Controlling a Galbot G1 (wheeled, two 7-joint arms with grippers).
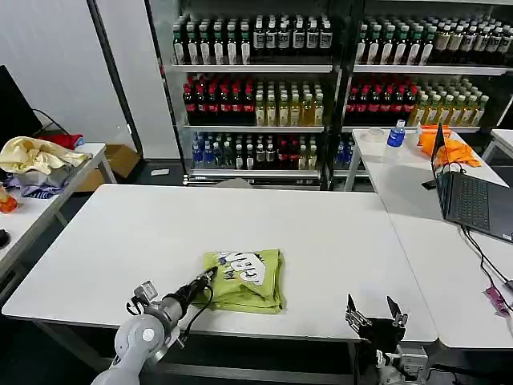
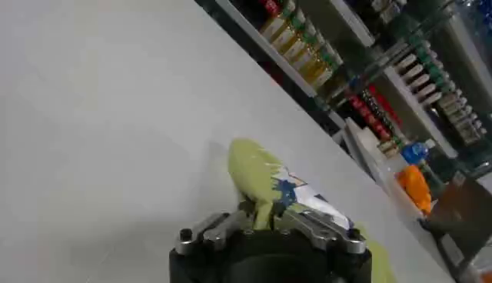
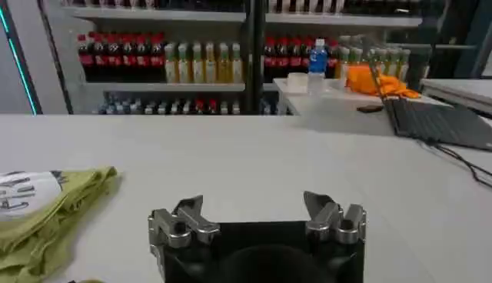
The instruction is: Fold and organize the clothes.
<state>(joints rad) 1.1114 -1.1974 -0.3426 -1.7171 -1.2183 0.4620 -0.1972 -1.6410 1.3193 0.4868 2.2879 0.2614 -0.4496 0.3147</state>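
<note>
The lime-green T-shirt (image 1: pixel 247 277) lies folded into a small rectangle near the front middle of the white table (image 1: pixel 144 233), white print facing up. My left gripper (image 1: pixel 210 275) is at the shirt's left edge, shut on a pinch of green fabric (image 2: pixel 261 201); the same shirt (image 2: pixel 265 181) stretches away from the fingers in the left wrist view. At the table's front right edge, low and apart from the shirt, my right gripper (image 1: pixel 374 314) stands open and holds nothing. In the right wrist view the shirt (image 3: pixel 46 208) lies off to one side of that gripper (image 3: pixel 256 210).
A second table to the right carries an open laptop (image 1: pixel 469 196), cables, a water bottle (image 1: pixel 395 134) and orange cloth (image 1: pixel 453 148). On a side table at the left lies a heap of pale yellow and grey clothes (image 1: pixel 36 160). Drink shelves (image 1: pixel 256 80) stand behind.
</note>
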